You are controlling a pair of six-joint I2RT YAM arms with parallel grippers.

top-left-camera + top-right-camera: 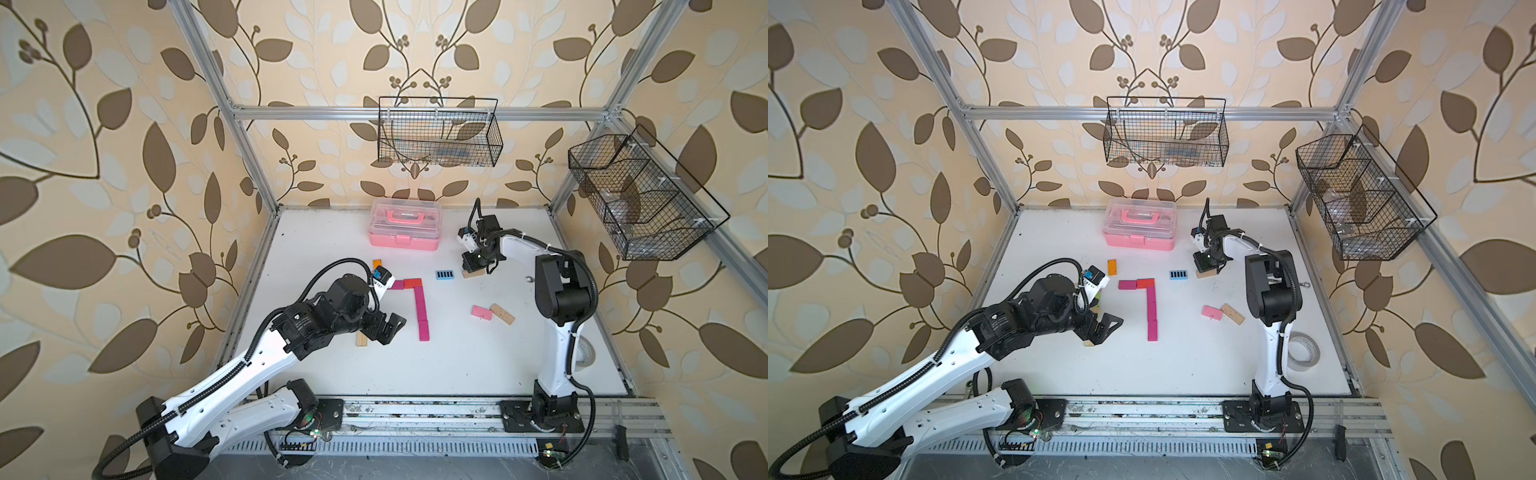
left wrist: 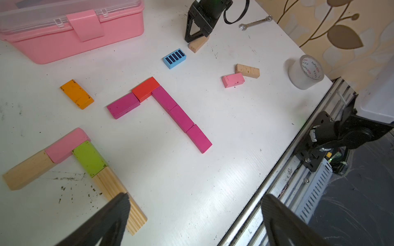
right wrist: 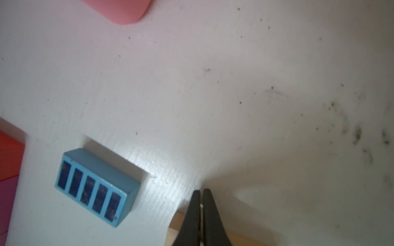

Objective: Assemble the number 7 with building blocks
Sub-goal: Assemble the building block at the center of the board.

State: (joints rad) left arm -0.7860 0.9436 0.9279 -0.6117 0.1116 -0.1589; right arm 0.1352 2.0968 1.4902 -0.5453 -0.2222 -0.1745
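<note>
In a top view the left arm covers all but the end of a ribbed wooden block. In the right wrist view a blurred plain wooden block lies partly behind the right claw. The frame edge cuts it off, as it does the red block and the pink case.

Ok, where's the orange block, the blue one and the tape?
orange block [image 2: 76,94]: left wrist view, top face.
blue block [image 2: 174,57]: left wrist view, striped top.
tape [image 2: 296,75]: left wrist view, side wall.
</note>
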